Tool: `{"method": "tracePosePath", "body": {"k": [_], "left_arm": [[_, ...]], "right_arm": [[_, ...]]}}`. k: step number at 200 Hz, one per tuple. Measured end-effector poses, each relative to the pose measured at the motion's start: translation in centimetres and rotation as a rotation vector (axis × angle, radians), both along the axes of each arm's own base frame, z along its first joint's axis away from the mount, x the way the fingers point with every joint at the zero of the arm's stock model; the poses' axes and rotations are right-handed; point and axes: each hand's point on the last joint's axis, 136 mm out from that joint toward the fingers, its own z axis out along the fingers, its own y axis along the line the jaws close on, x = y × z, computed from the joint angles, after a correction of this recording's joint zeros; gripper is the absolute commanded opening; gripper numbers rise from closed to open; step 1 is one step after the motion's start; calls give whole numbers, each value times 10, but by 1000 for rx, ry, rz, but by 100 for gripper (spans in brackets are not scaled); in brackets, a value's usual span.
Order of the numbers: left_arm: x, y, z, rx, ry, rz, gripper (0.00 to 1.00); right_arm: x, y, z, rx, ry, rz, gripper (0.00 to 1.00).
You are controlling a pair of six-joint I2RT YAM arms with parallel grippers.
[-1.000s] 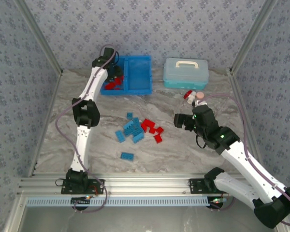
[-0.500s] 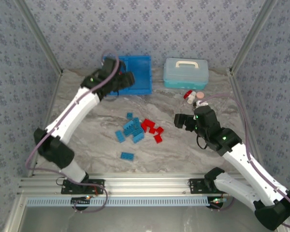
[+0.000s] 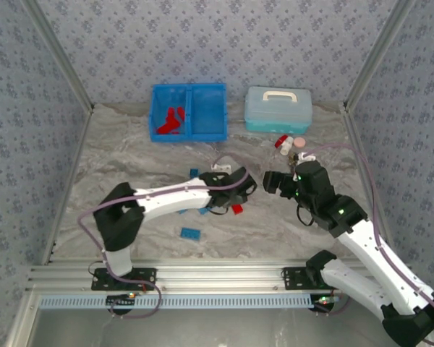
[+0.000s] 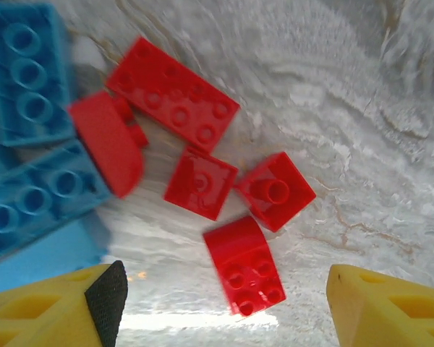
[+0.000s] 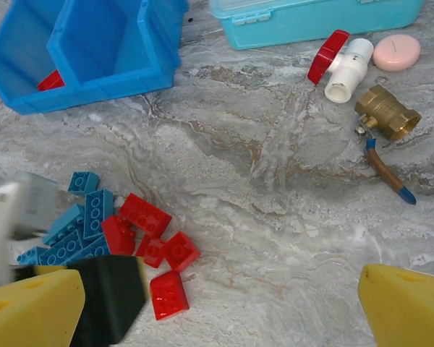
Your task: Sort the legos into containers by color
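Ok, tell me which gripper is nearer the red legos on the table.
Left. The left gripper hovers directly over the red legos; the right gripper is off to their right, apart from them.

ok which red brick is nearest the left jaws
The red brick lowest in the left wrist view, just ahead of the jaws; the other red bricks lie farther up.

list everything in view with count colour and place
red legos: about six, red, table centre
blue legos: several, blue, left of the red ones
bin: one, bright blue, far left; red legos in left compartment
case: one, pale blue, right of bin
valve: one, white with red handle, before case
disc: one, pink, beside valve
brass fitting: one, brass, near valve
left gripper: open, yellow, above red legos
right gripper: open, yellow, right of pile
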Motion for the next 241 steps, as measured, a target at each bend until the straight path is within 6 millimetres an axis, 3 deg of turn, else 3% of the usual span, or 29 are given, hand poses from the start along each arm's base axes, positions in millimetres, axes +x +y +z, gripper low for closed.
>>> {"method": "tracePosePath", "body": {"k": [42, 78, 129, 171, 190, 202, 225, 241], "left_arm": [[-4, -17, -37, 41, 52, 33, 72], [-7, -19, -61, 81, 97, 40, 58], [-10, -13, -67, 116, 119, 40, 36], [-12, -10, -63, 120, 123, 45, 28], [-13, -4, -52, 125, 112, 44, 28], [-12, 3, -33, 124, 83, 42, 28], [0, 17, 21, 80, -11, 45, 28], [20, 37, 60, 45, -80, 73, 28]], "right_arm": [[-9, -6, 3, 10, -16, -1, 100], [-13, -10, 1, 1, -6, -6, 100], [-13, -10, 1, 0, -5, -6, 100], [-13, -10, -2, -2, -1, -7, 100], [-13, -10, -2, -3, 1, -8, 100], [-13, -10, -2, -3, 1, -8, 100], [-12, -9, -2, -1, -1, -8, 100], [-11, -9, -3, 1, 0, -9, 100]]}}
